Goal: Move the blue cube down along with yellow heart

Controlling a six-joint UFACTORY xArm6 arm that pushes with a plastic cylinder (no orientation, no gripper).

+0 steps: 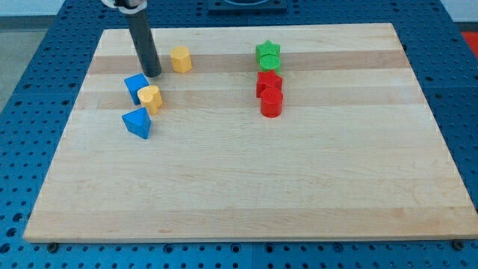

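Observation:
The blue cube (pixel 136 87) sits at the board's upper left. The yellow heart (pixel 150 97) touches its lower right side. My tip (pixel 152 74) is just above and to the right of the blue cube, close to its top right corner and above the yellow heart. The dark rod rises from the tip toward the view's top. A second blue block (pixel 137 122), a wedge-like shape, lies just below the heart, a small gap apart.
A yellow hexagonal block (pixel 181 58) lies right of my tip. A green star (pixel 267 51) and green cylinder (pixel 269 63) sit at upper centre right, with a red star (pixel 269 84) and red cylinder (pixel 271 104) below them. The wooden board (pixel 246 179) rests on a blue perforated table.

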